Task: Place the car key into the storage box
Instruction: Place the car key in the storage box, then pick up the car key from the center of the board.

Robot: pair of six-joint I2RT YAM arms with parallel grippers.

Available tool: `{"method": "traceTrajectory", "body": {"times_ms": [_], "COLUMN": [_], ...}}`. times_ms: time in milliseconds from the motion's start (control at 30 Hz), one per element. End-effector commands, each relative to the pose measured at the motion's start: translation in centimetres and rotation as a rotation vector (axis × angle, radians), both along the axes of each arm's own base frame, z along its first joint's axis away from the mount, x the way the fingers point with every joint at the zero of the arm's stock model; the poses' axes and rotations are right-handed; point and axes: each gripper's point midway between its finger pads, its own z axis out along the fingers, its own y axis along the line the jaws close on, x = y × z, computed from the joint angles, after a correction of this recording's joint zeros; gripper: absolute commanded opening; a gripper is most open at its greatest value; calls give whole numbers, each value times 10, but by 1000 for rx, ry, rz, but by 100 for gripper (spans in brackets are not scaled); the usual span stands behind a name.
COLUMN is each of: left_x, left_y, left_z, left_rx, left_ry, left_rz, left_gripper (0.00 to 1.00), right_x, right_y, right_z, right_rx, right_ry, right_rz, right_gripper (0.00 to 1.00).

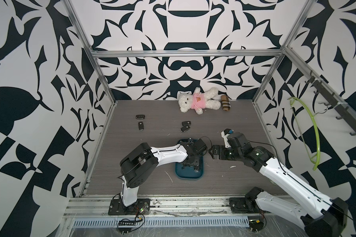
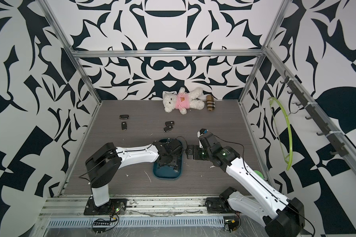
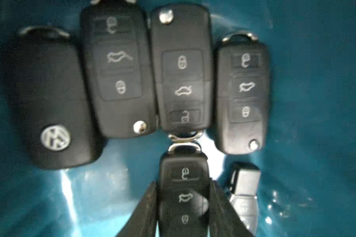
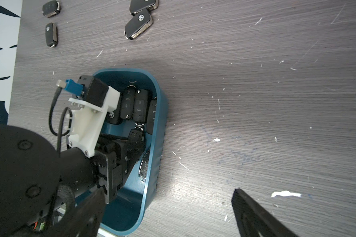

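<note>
Black car key (image 3: pixel 183 184), gripped in left jaws

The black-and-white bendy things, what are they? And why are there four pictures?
They are two robot arms, a left arm and a right arm. Two pictures look down from above; the other two come from little cameras on the arms' wrists. The left pincer is shut on a car key inside the blue storage box, where other keys already lie. The right pincer is open beside the box. On the table four more keys wait, with a teddy bear and a plaid pouch at the back.
</note>
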Motion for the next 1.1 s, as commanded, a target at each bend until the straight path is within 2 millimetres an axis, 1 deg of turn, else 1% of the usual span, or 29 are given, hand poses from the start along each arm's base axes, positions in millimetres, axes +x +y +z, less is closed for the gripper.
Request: {"method": "traceTrajectory", "body": {"times_ms": [0,133,233,367,533,567,633,767,833,867,1067], "left_x": [-2,-3,-4,-2,3,5,10,24,33,37,67], "left_y": [-3,1,3,3,12,16,25,46,58,64,107], "left_z": [-4,-4,-1,12,35,42,53,79,91,95,114], "left_rx": [10,25,26,8,10,11,10,-6,-15,-18,-23], "left_ry": [16,18,16,-8,-51,-66,-86,-131,-148,-154,-175], "left_rz": [-18,-13,-13,-18,3,17,39,94,123,137,240], "left_gripper": [39,46,57,63,70,74,75,84,98,99,99], "right_x": [1,1,2,3,6,7,10,18,22,25,46], "right_y": [-4,-3,-2,-1,3,5,9,19,26,29,51], "right_z": [4,3,3,3,7,9,12,19,22,23,35], "right_rx": [0,1,3,7,27,34,43,72,85,90,135], "right_ry": [-20,-18,-18,-20,-33,-37,-42,-51,-54,-55,-76], "right_rz": [-19,-17,-15,-16,-8,-4,5,26,43,48,83], "right_gripper": [99,99,99,99,99,99,99,99,99,99,99]}}
